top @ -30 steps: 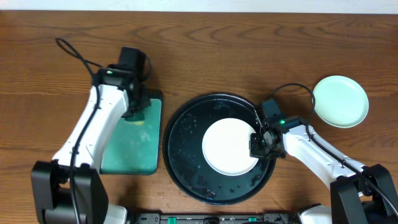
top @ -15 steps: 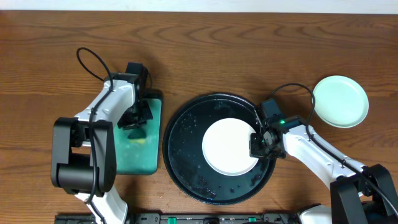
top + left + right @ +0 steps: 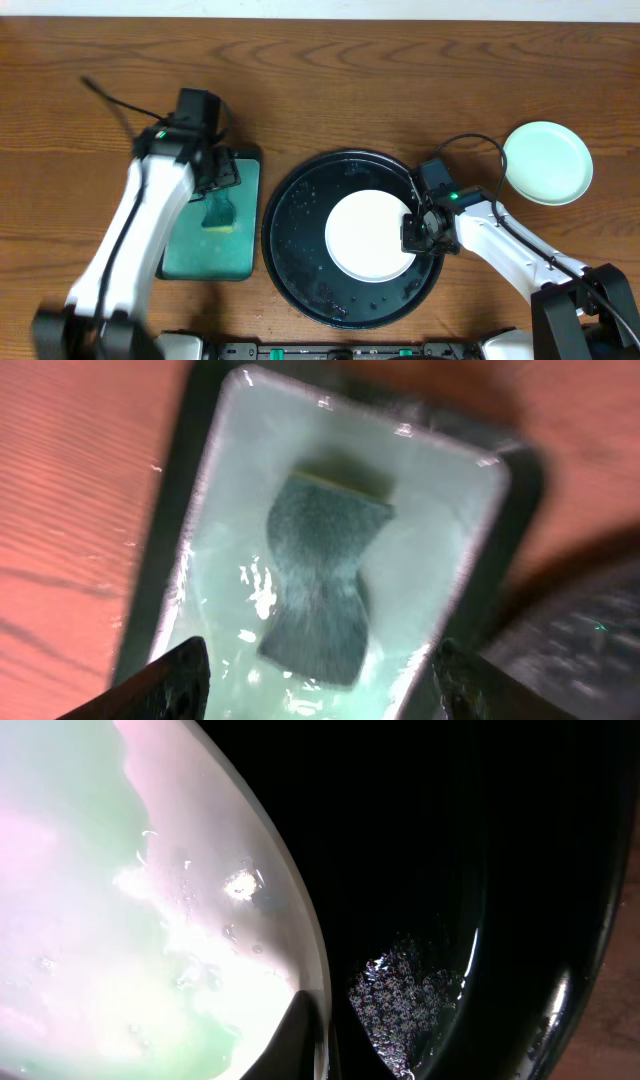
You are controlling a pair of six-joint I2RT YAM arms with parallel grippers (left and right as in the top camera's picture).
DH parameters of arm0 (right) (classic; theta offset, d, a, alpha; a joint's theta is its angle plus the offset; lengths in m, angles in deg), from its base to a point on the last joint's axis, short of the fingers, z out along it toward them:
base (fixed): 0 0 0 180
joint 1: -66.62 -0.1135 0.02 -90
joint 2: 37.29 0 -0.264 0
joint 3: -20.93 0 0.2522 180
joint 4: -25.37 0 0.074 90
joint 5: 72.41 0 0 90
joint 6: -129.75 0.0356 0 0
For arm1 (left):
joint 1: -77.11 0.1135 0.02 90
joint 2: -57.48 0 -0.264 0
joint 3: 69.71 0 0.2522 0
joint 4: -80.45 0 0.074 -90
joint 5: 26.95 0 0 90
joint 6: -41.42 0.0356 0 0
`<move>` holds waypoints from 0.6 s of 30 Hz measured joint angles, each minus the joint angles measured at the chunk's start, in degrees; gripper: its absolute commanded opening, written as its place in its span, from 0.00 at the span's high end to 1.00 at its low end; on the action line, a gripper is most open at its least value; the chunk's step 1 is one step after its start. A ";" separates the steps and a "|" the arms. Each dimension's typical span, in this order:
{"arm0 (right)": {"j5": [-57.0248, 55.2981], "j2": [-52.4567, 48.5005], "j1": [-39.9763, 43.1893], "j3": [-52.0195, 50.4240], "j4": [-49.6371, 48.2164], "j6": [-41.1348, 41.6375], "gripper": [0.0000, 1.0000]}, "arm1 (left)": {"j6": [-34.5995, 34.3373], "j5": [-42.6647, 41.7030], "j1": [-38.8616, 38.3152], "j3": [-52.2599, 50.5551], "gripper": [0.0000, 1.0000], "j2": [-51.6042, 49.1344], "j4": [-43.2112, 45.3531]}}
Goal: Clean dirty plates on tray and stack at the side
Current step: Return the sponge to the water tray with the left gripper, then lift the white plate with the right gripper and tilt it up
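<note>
A white plate point(image 3: 370, 236) lies in the round black tray point(image 3: 295, 215), right of its middle. My right gripper point(image 3: 413, 232) is shut on that plate's right rim. In the right wrist view one finger point(image 3: 298, 1038) lies on top of the pale plate point(image 3: 150, 900) at its edge, with the glossy tray point(image 3: 530, 920) beyond. A pale mint plate point(image 3: 547, 162) rests on the table at the far right. My left gripper point(image 3: 218, 172) hangs open over the green rectangular tray point(image 3: 205, 250). Its two fingertips point(image 3: 178, 678) stand wide apart above the sponge point(image 3: 325, 575), with nothing between them.
The sponge point(image 3: 219, 213) lies loose in the wet green tray, left of the black tray. Soap foam point(image 3: 400, 990) and water drops point(image 3: 325, 290) cover the black tray's floor. Brown wooden table point(image 3: 400, 80) surrounds everything.
My left gripper has opened and let go of the sponge, which now lies in the green tray. The left arm has shifted. The right arm has not moved.
</note>
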 measured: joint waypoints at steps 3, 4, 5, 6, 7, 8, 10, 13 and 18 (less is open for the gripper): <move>-0.04 0.00 0.00 -0.04 -0.46 -0.02 0.99 | 0.09 0.13 -0.52 0.00 0.21 8.81 -1.25; -0.07 0.00 0.00 -0.04 -0.74 -0.02 0.99 | 0.13 0.15 -0.68 0.00 0.21 11.17 -1.57; -0.07 0.00 0.00 -0.09 -1.38 -0.02 0.99 | 0.07 0.13 -0.81 0.00 0.20 13.57 -1.88; 0.00 0.00 0.00 -0.11 -1.90 -0.02 0.99 | 0.04 0.13 -0.92 0.00 0.20 15.74 -2.19; 0.28 0.00 0.00 -0.15 -2.64 -0.07 0.99 | 0.07 0.13 -0.96 0.00 0.20 18.67 -2.86; 0.59 0.00 0.00 -0.17 -3.04 -0.11 0.99 | 0.09 0.13 -0.96 0.00 0.20 20.70 -3.23; 1.66 0.11 0.13 -0.20 -3.65 -0.11 0.99 | 0.07 0.15 -0.96 0.00 0.20 23.69 -3.78; 3.58 0.83 0.13 -0.17 -3.56 0.00 0.99 | 0.07 0.15 -0.96 0.00 0.20 26.12 -4.46; 6.82 6.10 0.11 3.45 1.60 1.01 0.99 | 0.09 0.04 -0.96 0.00 0.20 25.70 -5.25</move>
